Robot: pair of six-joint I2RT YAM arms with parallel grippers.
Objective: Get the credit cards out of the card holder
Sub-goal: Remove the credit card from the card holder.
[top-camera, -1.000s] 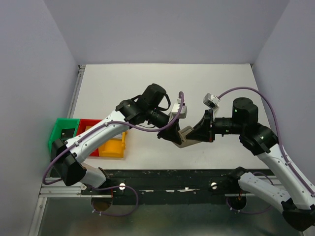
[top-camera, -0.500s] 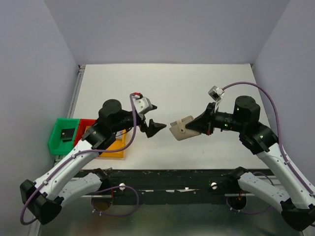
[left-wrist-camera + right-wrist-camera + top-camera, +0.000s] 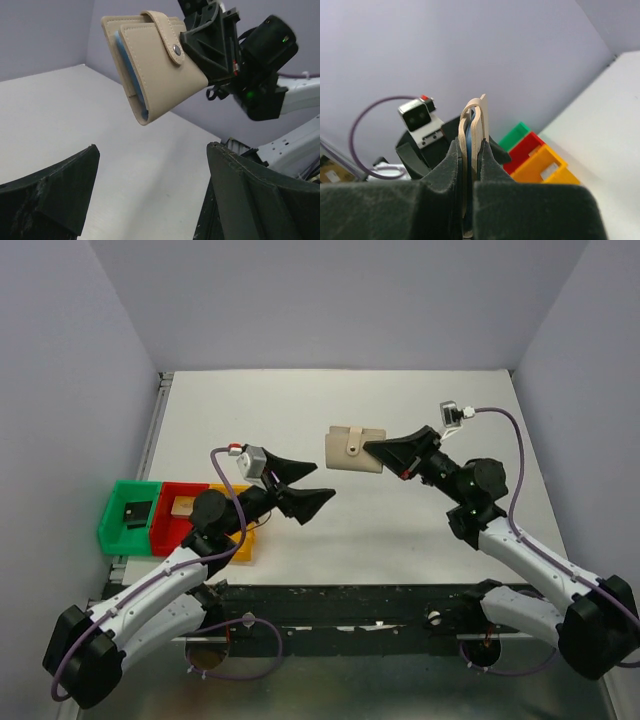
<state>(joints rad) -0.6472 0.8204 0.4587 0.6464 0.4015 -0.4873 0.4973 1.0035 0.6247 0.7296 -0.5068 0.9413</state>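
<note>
Right hand [image 3: 383, 451] pinches the shut card holder [image 3: 350, 450], raised above the bench [image 3: 430, 540]; long axis runs toward the left arm. Left hand [image 3: 322, 480], spread wide and empty, sits near, apart, facing its tab [image 3: 170, 37]

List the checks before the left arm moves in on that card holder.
1. The right fingers are shut on the card holder: ok.
2. The card holder is raised off the table: ok.
3. The left fingers are open and empty: ok.
4. The left fingers are apart from the card holder: ok.
5. The tab is unfastened: not ok, it is snapped shut.
6. The credit cards are reachable: cannot tell, the holder is folded closed.
</note>
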